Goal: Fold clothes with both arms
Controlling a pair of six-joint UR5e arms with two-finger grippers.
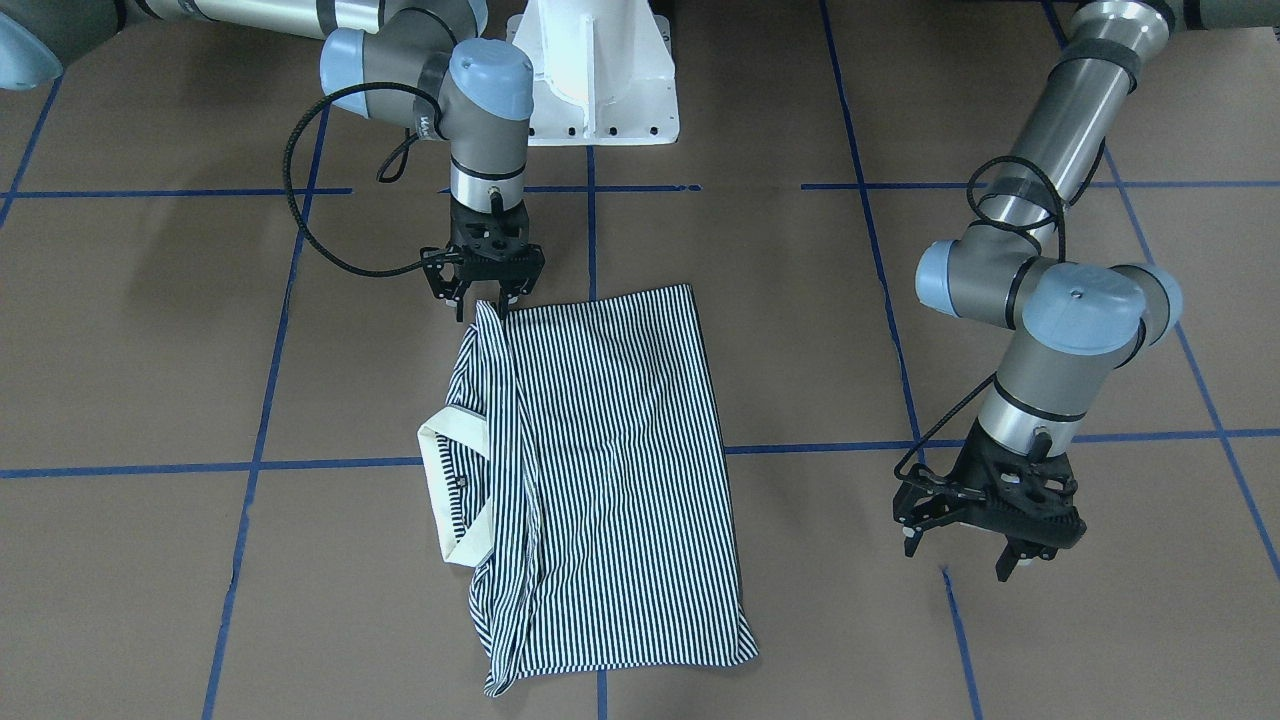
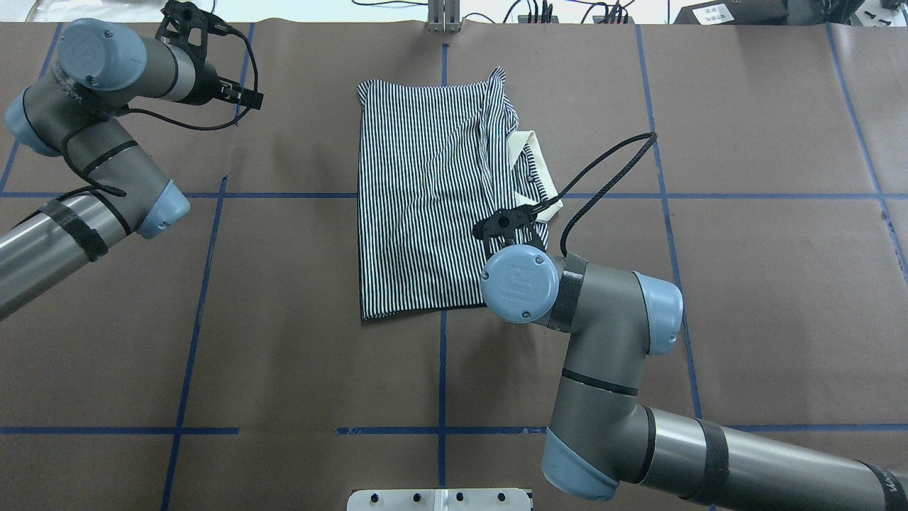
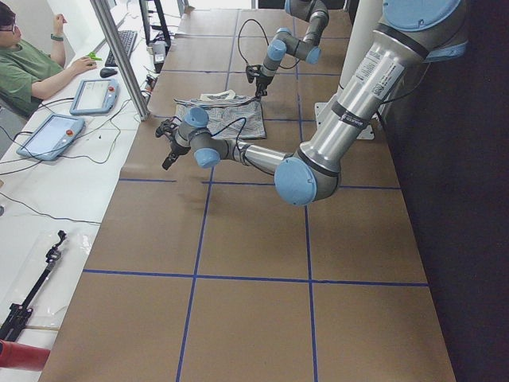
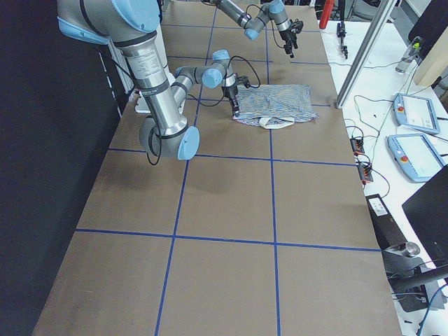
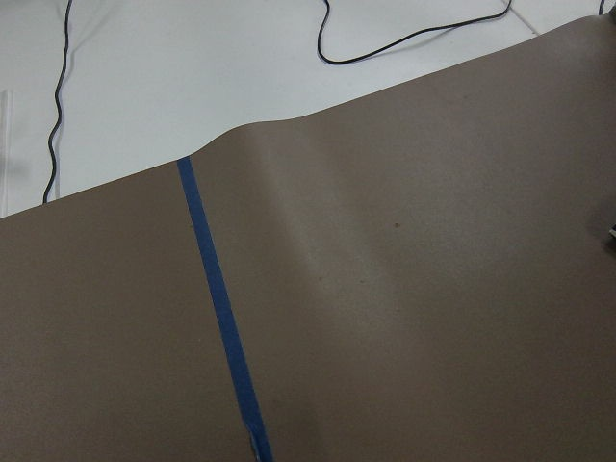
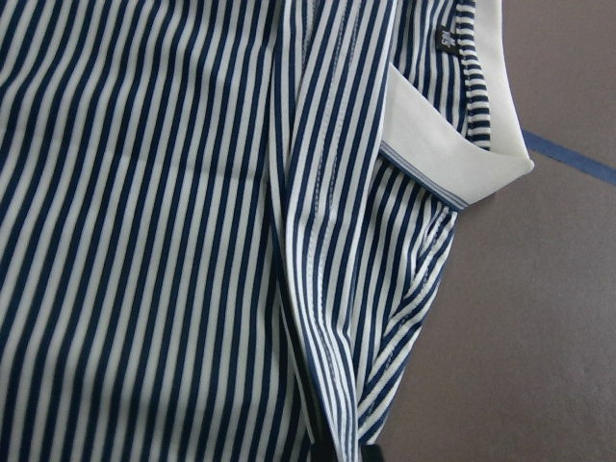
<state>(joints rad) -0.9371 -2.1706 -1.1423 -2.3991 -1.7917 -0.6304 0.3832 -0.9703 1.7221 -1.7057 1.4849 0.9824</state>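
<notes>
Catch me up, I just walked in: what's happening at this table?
A two-arm robot is folding a striped polo shirt, lying partly folded on the brown table. The right claw is down at the shirt corner nearest the robot; whether it grips is unclear. The left claw hangs open over bare table, clear of the shirt.
</notes>
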